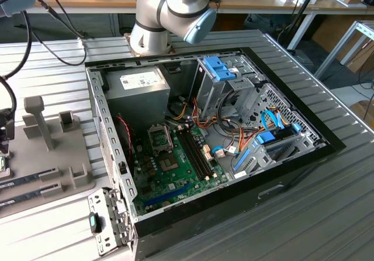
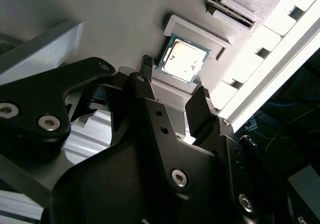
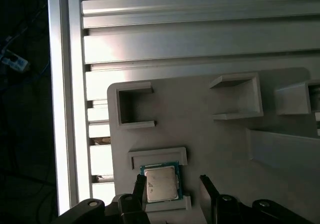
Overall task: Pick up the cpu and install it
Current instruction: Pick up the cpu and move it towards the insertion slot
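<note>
A ribbed aluminium table (image 3: 200, 28) forms the ground, its slats bright and parallel. We see the cpu (image 3: 161, 184), a flat square with a dull silvery lid and a thin green rim, lying in a shallow walled pocket of a matte grey moulded tray (image 3: 220, 144). In the second wrist view the gripper (image 2: 175, 74) stands about half open, its black angular fingers (image 2: 200, 108) flanking the chip and grasping nothing; we cannot judge contact.

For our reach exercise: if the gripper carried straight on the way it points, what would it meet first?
Probably the cpu, seated in its grey holder ahead of the open gripper; the gap is unclear.
</note>
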`<state>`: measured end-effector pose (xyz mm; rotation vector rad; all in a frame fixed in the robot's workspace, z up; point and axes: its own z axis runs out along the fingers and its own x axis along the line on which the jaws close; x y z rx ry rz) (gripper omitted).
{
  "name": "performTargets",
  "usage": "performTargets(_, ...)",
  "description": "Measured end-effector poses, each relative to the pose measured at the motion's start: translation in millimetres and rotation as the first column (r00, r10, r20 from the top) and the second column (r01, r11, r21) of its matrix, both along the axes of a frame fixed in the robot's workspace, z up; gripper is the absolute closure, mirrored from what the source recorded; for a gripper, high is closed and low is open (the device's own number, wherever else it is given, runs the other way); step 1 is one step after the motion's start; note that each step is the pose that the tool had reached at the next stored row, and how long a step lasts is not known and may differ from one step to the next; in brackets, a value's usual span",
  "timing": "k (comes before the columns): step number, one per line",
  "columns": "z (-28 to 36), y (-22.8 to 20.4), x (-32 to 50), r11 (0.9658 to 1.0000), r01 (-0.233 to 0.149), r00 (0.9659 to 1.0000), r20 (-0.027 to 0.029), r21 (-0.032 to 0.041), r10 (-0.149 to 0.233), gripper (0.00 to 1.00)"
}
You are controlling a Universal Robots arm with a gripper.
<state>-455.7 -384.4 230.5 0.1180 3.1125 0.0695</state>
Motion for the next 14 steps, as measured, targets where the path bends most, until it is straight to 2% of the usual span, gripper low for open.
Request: performTargets(14,-4.2,0.0,-0.7,1.0000,0.000,1.0000,-0.0001,0.0000,0.000,0.46)
